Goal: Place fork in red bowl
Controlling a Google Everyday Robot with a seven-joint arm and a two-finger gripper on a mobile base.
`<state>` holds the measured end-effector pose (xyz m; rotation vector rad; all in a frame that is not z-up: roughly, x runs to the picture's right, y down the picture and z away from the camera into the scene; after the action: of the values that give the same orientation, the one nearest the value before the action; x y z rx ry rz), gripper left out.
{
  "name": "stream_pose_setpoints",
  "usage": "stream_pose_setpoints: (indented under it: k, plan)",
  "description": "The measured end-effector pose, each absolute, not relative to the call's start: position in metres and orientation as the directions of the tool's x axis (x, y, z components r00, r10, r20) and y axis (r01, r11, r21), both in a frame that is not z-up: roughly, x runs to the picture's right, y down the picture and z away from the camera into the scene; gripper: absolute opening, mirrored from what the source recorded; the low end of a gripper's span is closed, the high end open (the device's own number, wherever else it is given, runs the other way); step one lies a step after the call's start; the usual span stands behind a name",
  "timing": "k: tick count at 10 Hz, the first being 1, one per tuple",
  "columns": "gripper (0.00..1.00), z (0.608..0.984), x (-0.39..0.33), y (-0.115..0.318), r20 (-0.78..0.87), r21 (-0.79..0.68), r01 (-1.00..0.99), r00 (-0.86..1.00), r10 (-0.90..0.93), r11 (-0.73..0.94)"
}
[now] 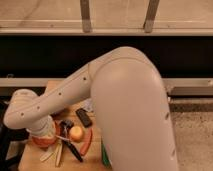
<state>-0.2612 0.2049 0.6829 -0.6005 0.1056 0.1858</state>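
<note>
Most of the red bowl (36, 142) under the gripper (46, 134), whether with the fork in its grip unclear

The arm (125, 100) covers most of the bench (30, 161), from 12 round to 5 o'clock, and runs off the bottom edge. Of the tray (103, 156) only a green sliver shows at 5 o'clock. The hand (44, 131), at 9 o'clock, sits over the red bowl (39, 142) and hides all but its near rim. Whether it holds the fork cannot be told.
</note>
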Motion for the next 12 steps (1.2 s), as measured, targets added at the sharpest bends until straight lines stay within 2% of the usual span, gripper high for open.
stream_pose_setpoints:
  k: [3,10,11,12]
  plan:
    - [0.0,0.686,-0.287,0.192,-0.137,-0.538,-0.143,0.987,0.082,0.831]
    - [0.0,0.713,-0.303,0.207,-0.166,-0.583,-0.119,0.986,0.026,0.804]
    - [0.01,0.714,-0.303,0.208,-0.168,-0.588,-0.121,0.986,0.026,0.8]
    - [0.08,0.716,-0.305,0.208,-0.17,-0.594,-0.128,0.985,0.031,0.795]
